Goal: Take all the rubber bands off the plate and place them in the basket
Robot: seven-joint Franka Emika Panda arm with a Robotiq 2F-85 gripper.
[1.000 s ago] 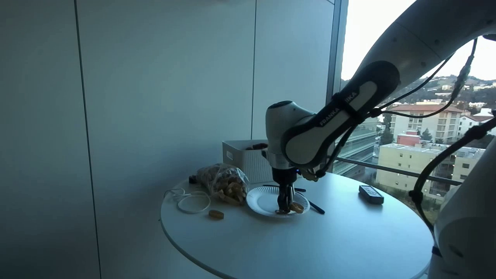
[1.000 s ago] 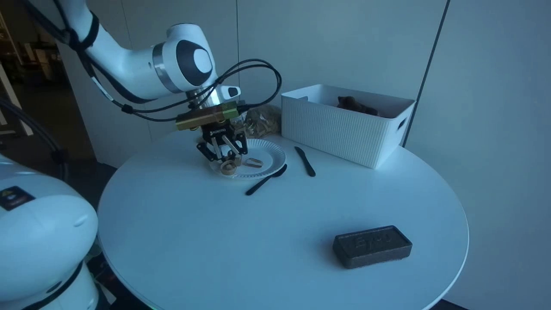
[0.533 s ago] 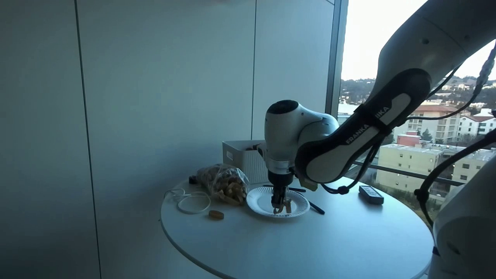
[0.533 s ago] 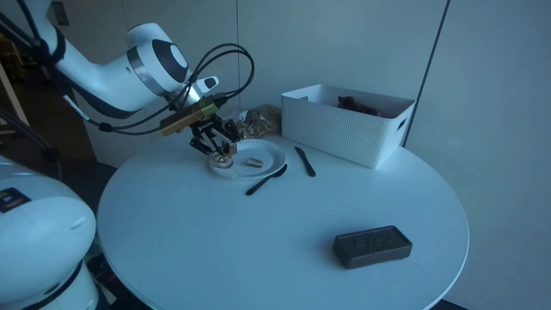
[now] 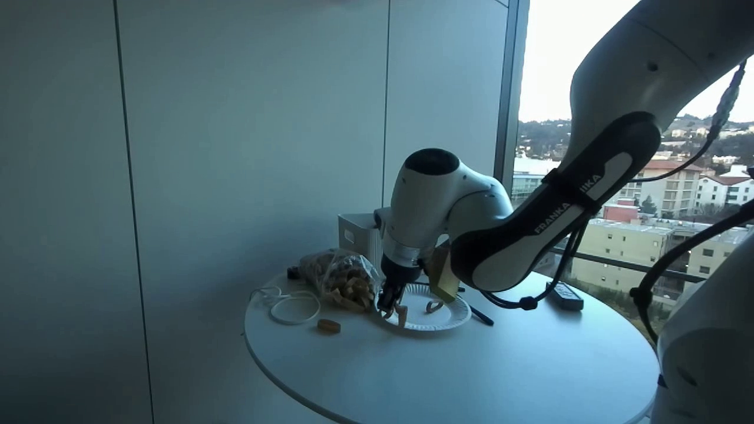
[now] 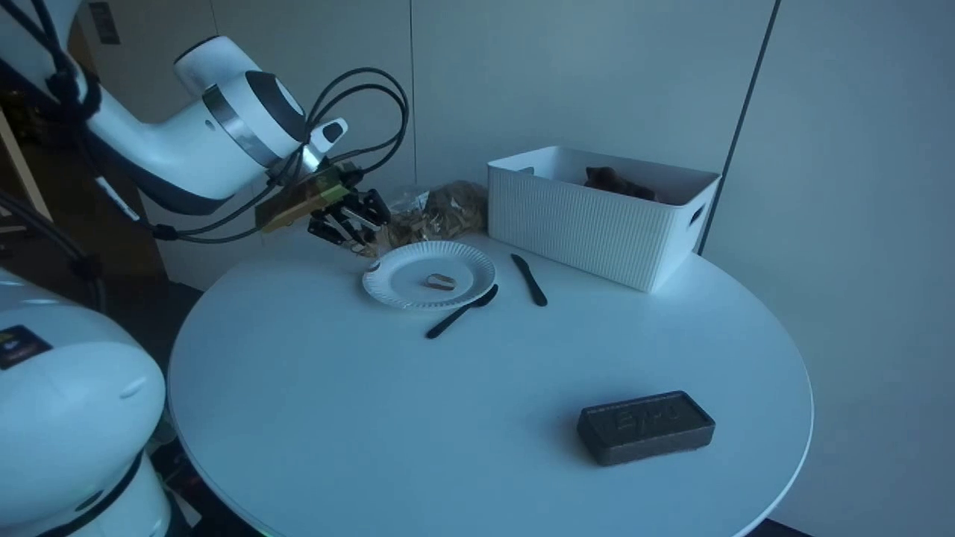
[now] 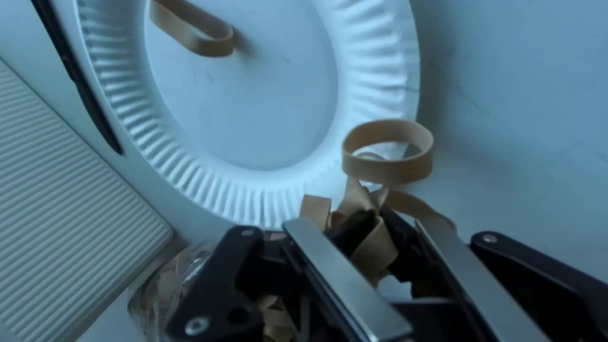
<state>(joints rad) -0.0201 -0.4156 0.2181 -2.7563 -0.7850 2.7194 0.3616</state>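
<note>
My gripper [image 7: 365, 213] is shut on several tan rubber bands [image 7: 389, 166]. They hang in loops from the fingertips, and some are partly hidden by the fingers. In the exterior views the gripper [image 5: 389, 306] [image 6: 364, 237] is tilted and raised above the plate's edge, near the plastic bag. The held bands also show in an exterior view [image 5: 402, 316]. The white plate [image 5: 412, 321] [image 6: 418, 302] [image 7: 266, 118] lies flat on the table. One loose band [image 6: 440, 282] lies on it, also seen in the wrist view [image 7: 209, 45]. No brownish woven basket shows in view.
A clear bag of bands [image 5: 347, 280] [image 6: 455, 209] lies beside a white ribbed box [image 6: 582, 224] holding a dark brown object [image 6: 619, 183]. A black knife [image 6: 530, 280], spoon [image 6: 462, 312], dark block [image 6: 645, 429], white cable [image 5: 294, 309] and tan piece [image 5: 328, 325] lie around.
My gripper has lifted off the plate with bands in it, tilted, and moved across toward the plate's edge and the bag. One loose band stays on the plate.
</note>
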